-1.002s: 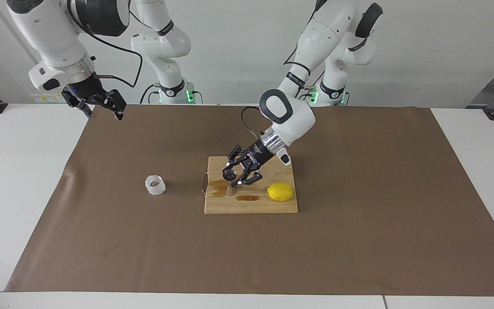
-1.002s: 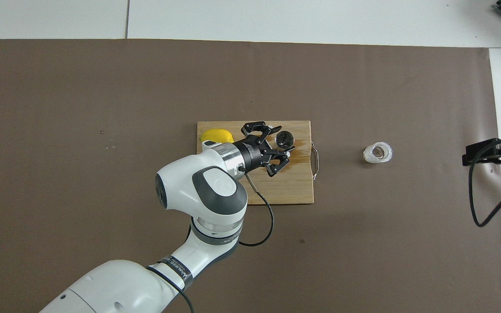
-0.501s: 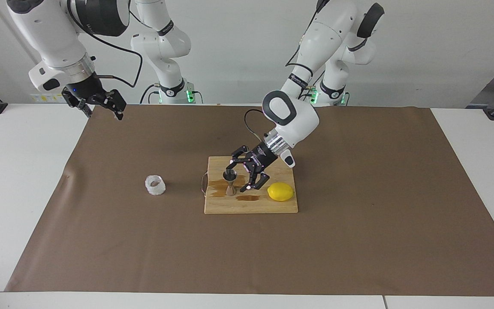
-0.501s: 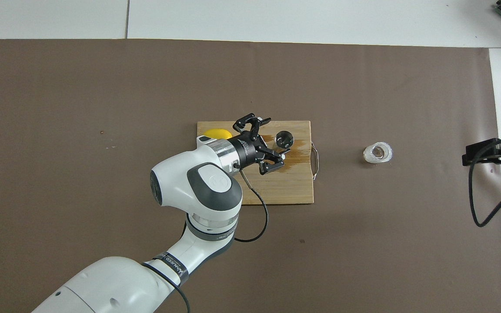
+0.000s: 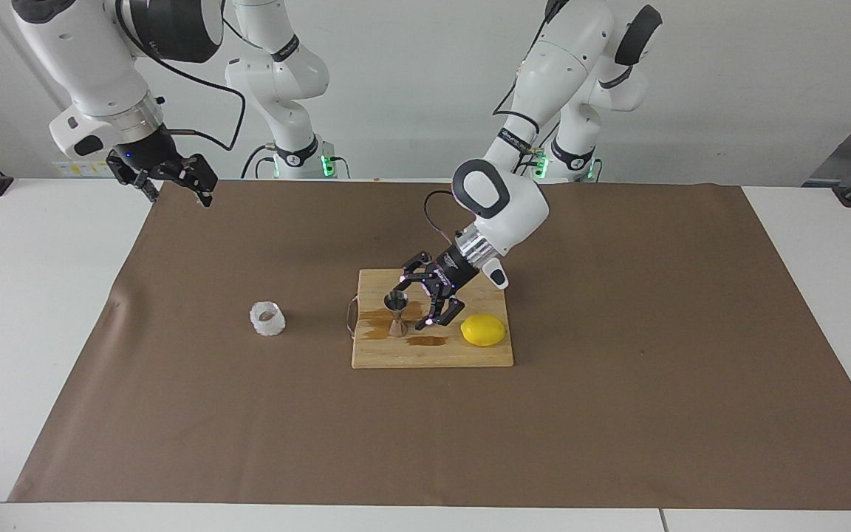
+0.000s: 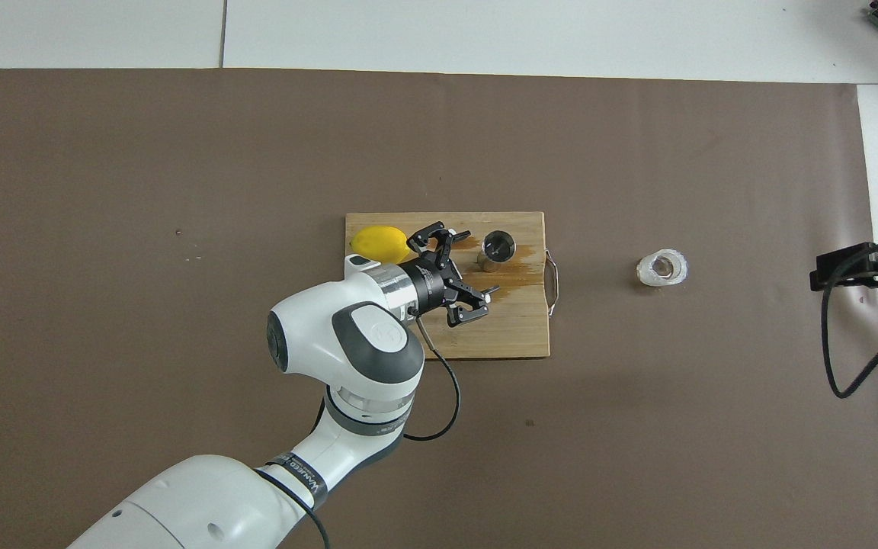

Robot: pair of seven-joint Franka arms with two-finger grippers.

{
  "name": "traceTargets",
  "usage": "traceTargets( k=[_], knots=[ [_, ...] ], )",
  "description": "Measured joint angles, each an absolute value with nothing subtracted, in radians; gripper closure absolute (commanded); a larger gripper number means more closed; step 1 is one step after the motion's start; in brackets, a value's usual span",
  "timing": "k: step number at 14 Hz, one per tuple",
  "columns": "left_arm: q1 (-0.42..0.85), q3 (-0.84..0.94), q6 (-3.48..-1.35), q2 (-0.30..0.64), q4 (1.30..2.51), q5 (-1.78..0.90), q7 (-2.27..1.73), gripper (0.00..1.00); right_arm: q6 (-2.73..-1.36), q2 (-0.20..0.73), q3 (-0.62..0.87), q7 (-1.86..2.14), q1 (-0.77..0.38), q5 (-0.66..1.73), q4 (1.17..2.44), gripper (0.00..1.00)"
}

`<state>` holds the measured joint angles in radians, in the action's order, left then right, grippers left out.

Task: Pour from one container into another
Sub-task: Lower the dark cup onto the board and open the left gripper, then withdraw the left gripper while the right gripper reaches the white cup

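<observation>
The steel jigger [image 5: 396, 313] [image 6: 497, 248] stands upright on the wooden board [image 5: 433, 356] [image 6: 504, 335], beside wet brown stains. My left gripper [image 5: 412, 304] [image 6: 474, 263] hangs just over the board between the jigger and the lemon, open, a small gap away from the jigger and holding nothing. The whitish crinkled cup [image 5: 267, 318] [image 6: 661, 268] sits upright on the brown paper toward the right arm's end. My right gripper [image 5: 176, 193] [image 6: 820, 273] waits open and raised over the paper's edge at that end.
A yellow lemon [image 5: 483, 330] [image 6: 378, 242] lies on the board's end toward the left arm. The board has a metal handle [image 5: 351, 316] facing the cup. Brown paper [image 5: 617, 414] covers most of the white table.
My left gripper has opened, let go of the jigger and drawn back toward the lemon. The jigger now stands free on the board. The right arm has not moved.
</observation>
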<state>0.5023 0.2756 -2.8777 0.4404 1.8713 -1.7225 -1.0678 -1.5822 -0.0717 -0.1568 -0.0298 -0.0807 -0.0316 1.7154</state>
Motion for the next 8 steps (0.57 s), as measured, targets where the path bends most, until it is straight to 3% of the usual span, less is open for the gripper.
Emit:
traceTargets(
  k=[8],
  knots=[
    [0.437, 0.27, -2.777, 0.325, 1.99, -1.54, -1.067, 0.0, -1.582, -0.072, -0.157, -0.03, -0.081, -0.032, 1.715, 0.0]
  ],
)
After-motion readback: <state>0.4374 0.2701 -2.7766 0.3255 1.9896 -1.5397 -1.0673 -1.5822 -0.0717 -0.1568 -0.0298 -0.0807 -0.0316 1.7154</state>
